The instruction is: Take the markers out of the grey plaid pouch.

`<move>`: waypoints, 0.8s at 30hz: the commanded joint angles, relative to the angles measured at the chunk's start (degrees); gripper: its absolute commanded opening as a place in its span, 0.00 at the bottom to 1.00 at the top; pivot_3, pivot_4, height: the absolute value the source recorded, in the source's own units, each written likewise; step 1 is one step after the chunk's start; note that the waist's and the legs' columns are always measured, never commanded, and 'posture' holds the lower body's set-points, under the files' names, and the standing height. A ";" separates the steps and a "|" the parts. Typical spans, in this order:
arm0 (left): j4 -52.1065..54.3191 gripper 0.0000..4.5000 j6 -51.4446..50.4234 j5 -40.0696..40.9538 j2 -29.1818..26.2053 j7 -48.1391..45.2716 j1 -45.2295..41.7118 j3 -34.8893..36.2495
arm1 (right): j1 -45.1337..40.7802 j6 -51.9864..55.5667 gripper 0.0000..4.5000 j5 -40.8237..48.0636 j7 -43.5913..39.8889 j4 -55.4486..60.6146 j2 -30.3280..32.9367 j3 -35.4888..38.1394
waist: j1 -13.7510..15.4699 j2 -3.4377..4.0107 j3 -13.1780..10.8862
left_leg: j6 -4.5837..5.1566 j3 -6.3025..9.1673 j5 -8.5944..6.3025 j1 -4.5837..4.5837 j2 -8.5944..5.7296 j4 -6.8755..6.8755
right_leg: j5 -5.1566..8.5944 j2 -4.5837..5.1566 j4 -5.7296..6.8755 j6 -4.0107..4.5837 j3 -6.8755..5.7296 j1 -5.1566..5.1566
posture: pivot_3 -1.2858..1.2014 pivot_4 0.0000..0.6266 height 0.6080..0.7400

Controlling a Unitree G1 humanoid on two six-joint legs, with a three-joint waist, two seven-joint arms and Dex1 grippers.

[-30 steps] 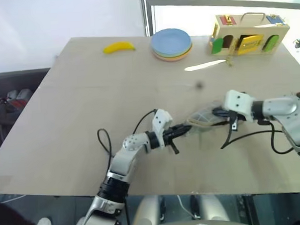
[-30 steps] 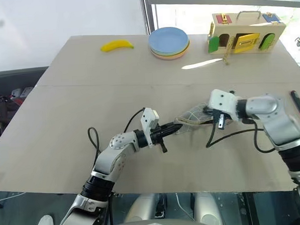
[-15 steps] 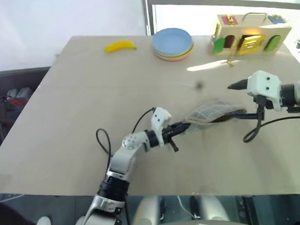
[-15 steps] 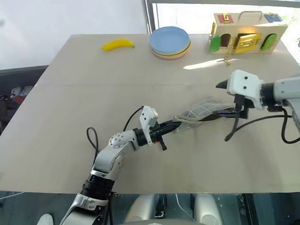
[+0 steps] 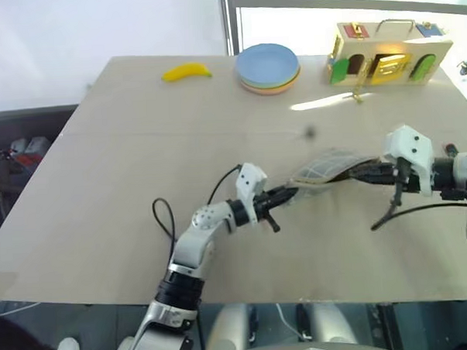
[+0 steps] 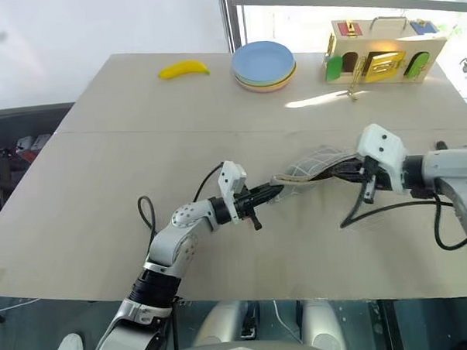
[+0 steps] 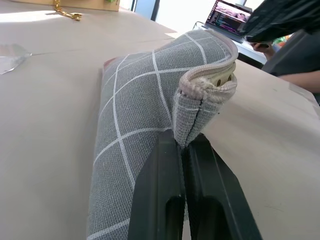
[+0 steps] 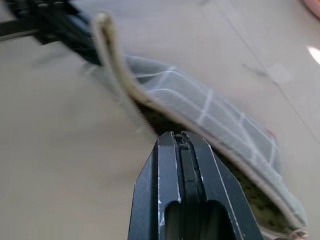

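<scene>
The pouch (image 5: 326, 171) is soft, light cloth that sags and folds, so expect it to drag and buckle rather than hold shape; take it by the stiffer zipper hem. Your left tool (image 7: 186, 145) is already clamped on one end of that hem, lifting it off the counter (image 5: 125, 172). Your right tool (image 8: 181, 142) is closed at the pouch's open mouth. Whether it grips the hem I cannot tell. The pouch stretches between both tools.
</scene>
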State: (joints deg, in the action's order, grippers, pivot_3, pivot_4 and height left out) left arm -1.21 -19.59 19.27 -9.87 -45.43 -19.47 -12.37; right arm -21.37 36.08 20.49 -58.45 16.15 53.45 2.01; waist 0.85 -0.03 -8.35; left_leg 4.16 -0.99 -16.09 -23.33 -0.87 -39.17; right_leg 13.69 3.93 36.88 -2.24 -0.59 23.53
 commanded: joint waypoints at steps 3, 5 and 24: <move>0.85 0.00 0.66 0.05 0.26 -0.45 -0.06 -0.46 | -1.77 -0.36 0.02 -1.44 0.50 -2.49 0.22 -1.26 | 0.10 0.00 0.00 | 0.00 0.04 0.00 -0.04 0.00 0.00 | 0.00 -0.01 0.00 0.00 -0.05 0.03 | 0.52 0.24 1.00; 0.83 0.00 0.78 -0.04 0.29 -0.44 -0.02 -0.48 | -1.61 -0.93 0.02 -2.04 -0.05 -3.07 0.47 -2.09 | 0.05 0.00 0.00 | 0.00 0.03 0.00 -0.14 -0.01 -0.02 | 0.00 -0.02 -0.01 0.00 -0.05 0.12 | 0.52 0.24 1.00; -1.46 0.00 1.36 0.87 0.84 -2.81 -2.43 -0.02 | -8.97 -39.36 0.43 -24.22 3.31 -18.30 -5.80 -16.76 | 0.07 0.00 0.00 | -0.02 0.03 0.03 -0.24 -0.12 -0.19 | -0.01 -0.18 0.02 -0.02 -0.10 0.16 | 0.52 0.24 1.00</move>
State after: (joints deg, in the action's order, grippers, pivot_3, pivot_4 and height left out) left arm -3.22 -18.84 19.35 -9.60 -48.07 -21.07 -13.21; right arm -28.69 3.24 -1.07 -54.80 -1.46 46.21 -14.97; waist 0.92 -0.02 -8.35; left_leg 4.14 -0.96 -16.07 -23.56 -1.00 -39.36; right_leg 13.68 3.74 36.90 -2.27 -0.69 23.69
